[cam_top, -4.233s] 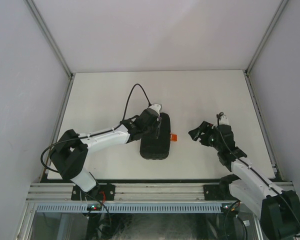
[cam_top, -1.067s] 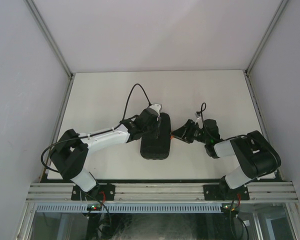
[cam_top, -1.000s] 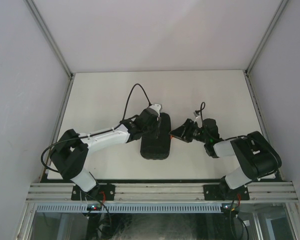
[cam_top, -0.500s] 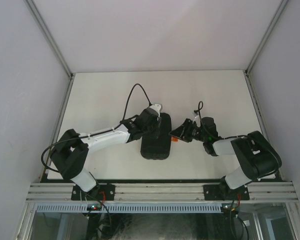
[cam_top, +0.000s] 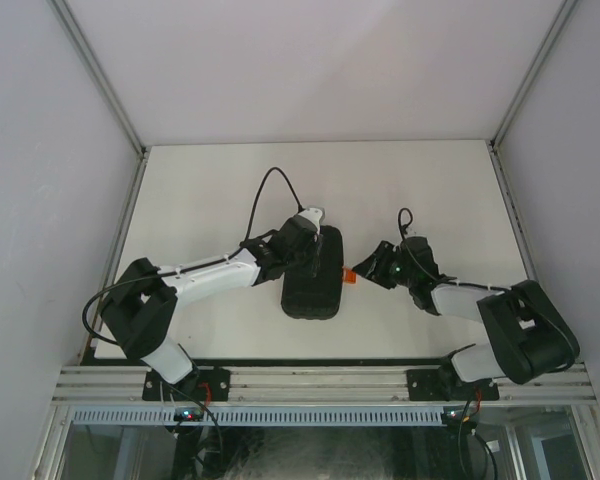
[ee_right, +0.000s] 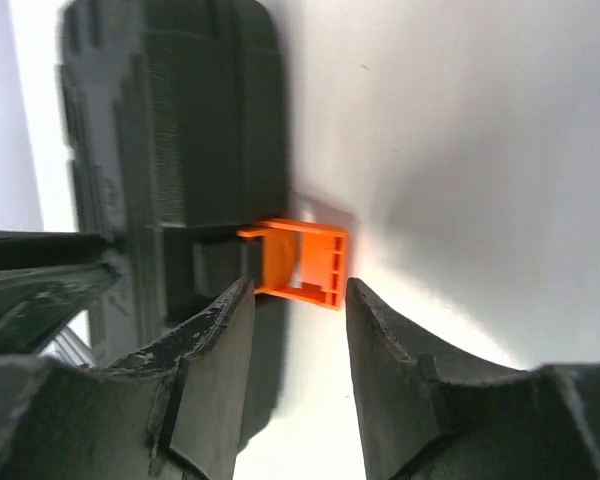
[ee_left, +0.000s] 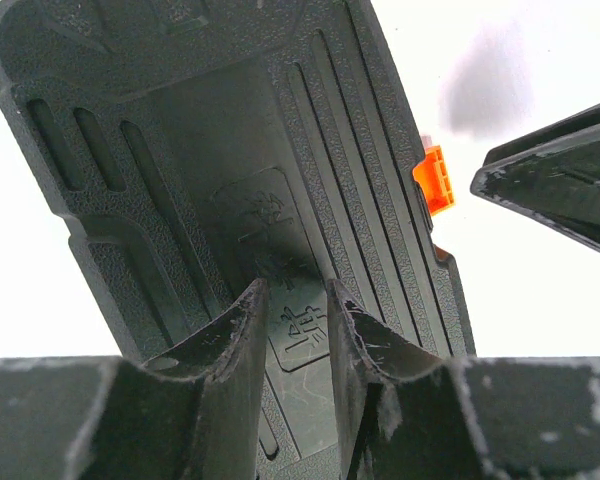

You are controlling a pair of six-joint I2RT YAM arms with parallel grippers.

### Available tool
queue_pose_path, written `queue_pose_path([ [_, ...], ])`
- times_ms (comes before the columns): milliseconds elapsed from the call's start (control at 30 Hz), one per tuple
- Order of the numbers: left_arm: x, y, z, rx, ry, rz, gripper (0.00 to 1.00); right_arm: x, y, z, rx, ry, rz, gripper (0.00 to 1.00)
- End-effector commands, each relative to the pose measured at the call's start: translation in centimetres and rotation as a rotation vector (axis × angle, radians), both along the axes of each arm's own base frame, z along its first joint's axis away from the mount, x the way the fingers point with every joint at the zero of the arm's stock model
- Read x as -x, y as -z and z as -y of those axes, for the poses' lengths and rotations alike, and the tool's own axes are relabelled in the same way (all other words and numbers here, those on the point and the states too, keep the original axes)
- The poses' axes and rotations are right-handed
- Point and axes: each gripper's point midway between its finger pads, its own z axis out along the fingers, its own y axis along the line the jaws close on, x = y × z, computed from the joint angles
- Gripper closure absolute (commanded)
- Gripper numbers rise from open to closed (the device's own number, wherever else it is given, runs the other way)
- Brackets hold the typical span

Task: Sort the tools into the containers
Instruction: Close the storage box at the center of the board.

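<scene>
Tool case: lying shut on the white table, its ribbed black shell facing up and its long axis running away from the arm bases
Orange latch: sticking out from the case's right long edge, about midway along it
Left gripper: sitting over the far end of the case, with its tips pointing down onto the ribbed shell; the fingers are standing released and only narrowly parted, with nothing lying between them
Right gripper: reaching in low from the case's right side, with its tips sitting at the latch; the fingers are standing about a latch-width apart, one at each near corner of the latch; I cannot tell whether they are pinching it or only flanking it
</scene>
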Motion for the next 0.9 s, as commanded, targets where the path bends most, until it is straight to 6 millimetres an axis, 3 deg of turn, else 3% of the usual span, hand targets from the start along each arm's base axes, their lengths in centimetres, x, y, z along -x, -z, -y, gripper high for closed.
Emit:
queue_pose_path([
  [0, 5.7, 6.0, -2.4, -0.130, 0.068, -0.245, 0.67, -0.7, 1.2, -0.1, 0.024, -0.001, -0.034, 0.60],
  [467, 5.8, 6.0, -2.5, -0.134, 0.070, -0.247, 0.67, -0.8, 2.4, -1.6, -0.085, -0.098, -0.081, 0.63],
  [633, 5.7, 6.0, -2.4, -0.133, 0.070, -0.247, 0.67, -0.7, 1.8, -2.3, -0.141, -0.137, -0.073, 0.66],
  [867, 5.6, 5.7, -2.1, -0.128, 0.072, -0.246, 0.67, -1.5, -1.1, -3.0, -0.216, -0.150, -0.003, 0.70],
])
